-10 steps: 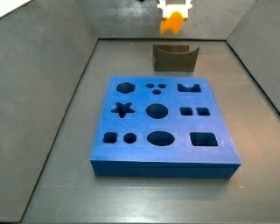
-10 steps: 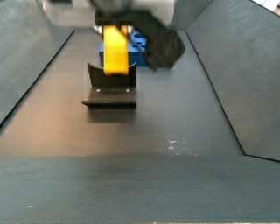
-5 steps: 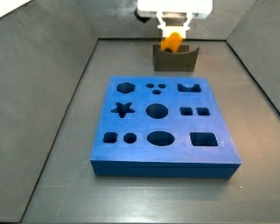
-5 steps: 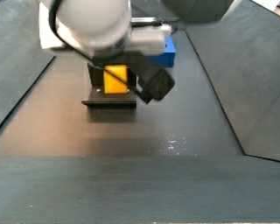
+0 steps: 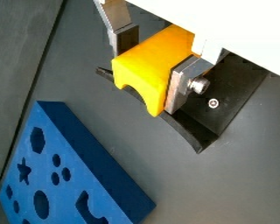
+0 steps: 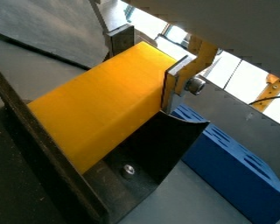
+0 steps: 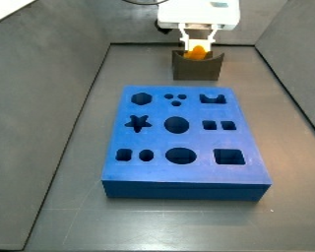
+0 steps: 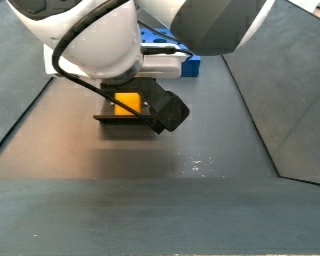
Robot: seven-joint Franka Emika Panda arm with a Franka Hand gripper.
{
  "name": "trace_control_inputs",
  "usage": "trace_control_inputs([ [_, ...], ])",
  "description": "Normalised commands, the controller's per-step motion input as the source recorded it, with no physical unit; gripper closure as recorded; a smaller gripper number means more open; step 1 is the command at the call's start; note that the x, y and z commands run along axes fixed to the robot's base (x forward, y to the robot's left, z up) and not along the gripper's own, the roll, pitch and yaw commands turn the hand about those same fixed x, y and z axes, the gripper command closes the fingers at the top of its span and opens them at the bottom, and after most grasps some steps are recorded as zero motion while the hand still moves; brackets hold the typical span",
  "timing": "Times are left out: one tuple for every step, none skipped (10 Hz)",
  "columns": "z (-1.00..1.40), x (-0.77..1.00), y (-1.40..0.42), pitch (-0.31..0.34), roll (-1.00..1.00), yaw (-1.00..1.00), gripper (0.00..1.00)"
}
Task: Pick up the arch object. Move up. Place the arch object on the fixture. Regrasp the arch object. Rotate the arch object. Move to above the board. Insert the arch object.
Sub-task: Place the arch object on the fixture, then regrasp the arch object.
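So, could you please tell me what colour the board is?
Blue; the board shows best in a side view, in front of the gripper.
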Motion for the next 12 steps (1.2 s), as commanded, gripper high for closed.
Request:
trace_control_inputs([
  [0.00, 0.00, 0.00, 0.000, 0.00, 0.00, 0.00],
  [1.00, 0.00, 0.00, -0.001, 0.03, 0.02, 0.00],
  [1.00, -0.01, 0.00, 0.006, 0.03, 0.02, 0.00],
  [1.00, -0.02, 0.00, 0.020, 0.04, 0.03, 0.00],
  [1.00, -0.03, 0.00, 0.032, 0.05, 0.03, 0.00],
  [1.00, -0.03, 0.00, 0.056, 0.05, 0.03, 0.00],
  [1.00, -0.03, 0.01, 0.072, 0.05, 0.01, 0.00],
  [0.84, -0.03, 0.01, 0.091, 0.04, 0.00, 0.00],
  [0.70, -0.03, 0.01, 0.098, 0.04, -0.01, 0.00],
  [0.61, -0.03, 0.01, 0.098, 0.04, -0.02, 0.00],
  [0.37, -0.02, 0.01, 0.086, 0.04, -0.04, 0.00],
  [0.85, -0.05, -0.83, 0.068, 1.00, 0.01, 0.00],
])
